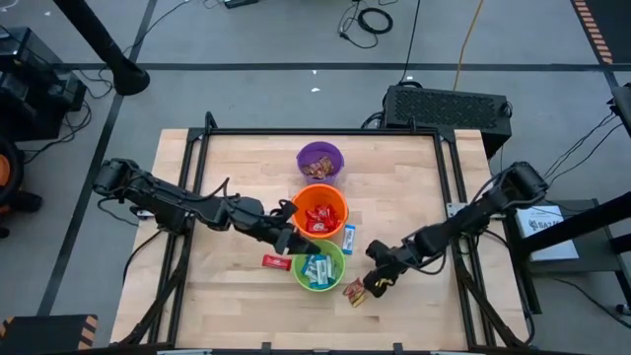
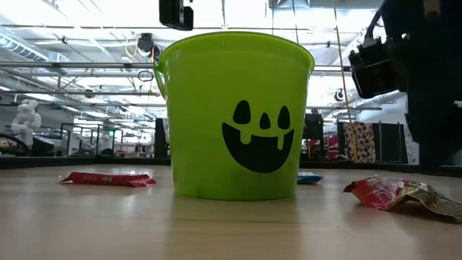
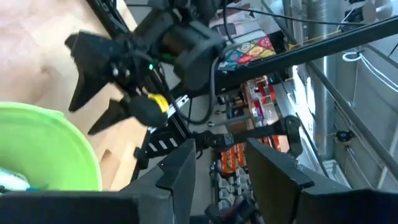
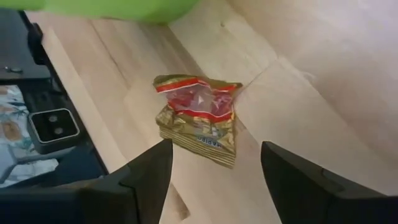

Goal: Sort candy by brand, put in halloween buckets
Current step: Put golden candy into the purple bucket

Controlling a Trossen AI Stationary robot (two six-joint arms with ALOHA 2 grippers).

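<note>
Three bowls stand in a row: purple (image 1: 319, 161) farthest, orange (image 1: 321, 212) in the middle, light green (image 1: 317, 264) nearest, each holding candy. The green one (image 2: 234, 115) has a black face. A crumpled gold-and-red candy (image 4: 199, 115) lies flat on the table near the green bowl's right side (image 1: 355, 290). My right gripper (image 4: 214, 168) is open just above and short of it, touching nothing. A red bar (image 1: 277, 261) lies left of the green bowl, and a blue-and-white bar (image 1: 350, 236) lies right of the orange bowl. My left gripper (image 1: 288, 239) is open and empty high above the green bowl's rim (image 3: 50, 143).
A dark frame borders the table (image 1: 237, 158) at its far, left and right sides. The near edge lies in front of the gold candy (image 4: 93, 124). Bare wood spreads on the table's left and far right. The two arms reach in toward the green bowl from opposite sides.
</note>
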